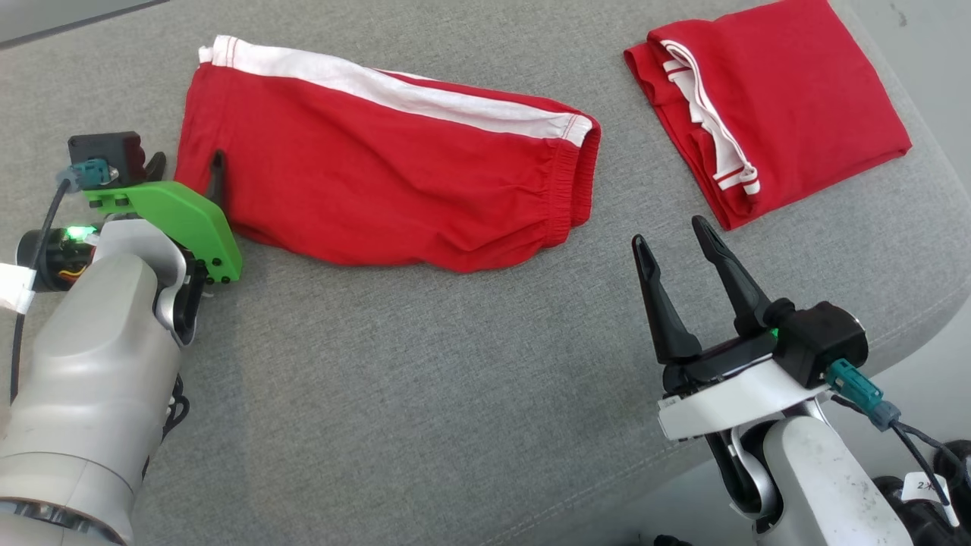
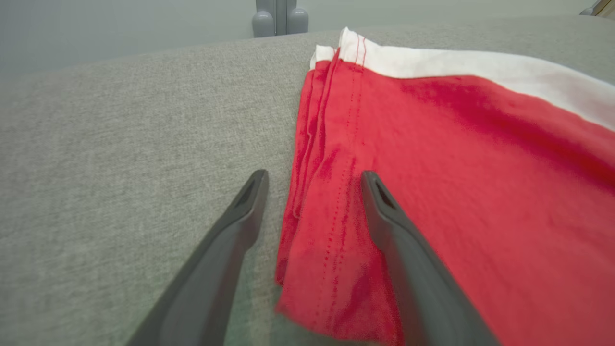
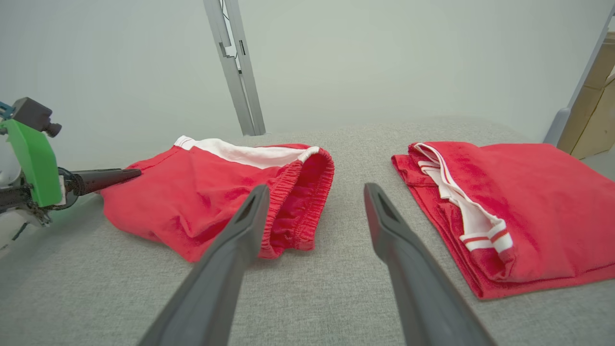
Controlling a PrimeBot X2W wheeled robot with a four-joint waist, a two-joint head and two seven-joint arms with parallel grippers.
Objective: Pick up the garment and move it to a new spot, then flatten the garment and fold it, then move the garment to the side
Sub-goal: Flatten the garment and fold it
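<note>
The red shorts (image 1: 379, 189) lie flat on the grey cushion (image 1: 417, 379), far left. My left pincer (image 2: 313, 178) is apart, straddling their left hem. My right pincer (image 1: 669, 231) is apart and empty, near their waistband. A folded red garment (image 1: 789, 98) lies far right.

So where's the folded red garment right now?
The folded red garment lies at the head view's upper right on the gray cushion, right of the red shorts and beyond the right gripper, touching neither.
</note>
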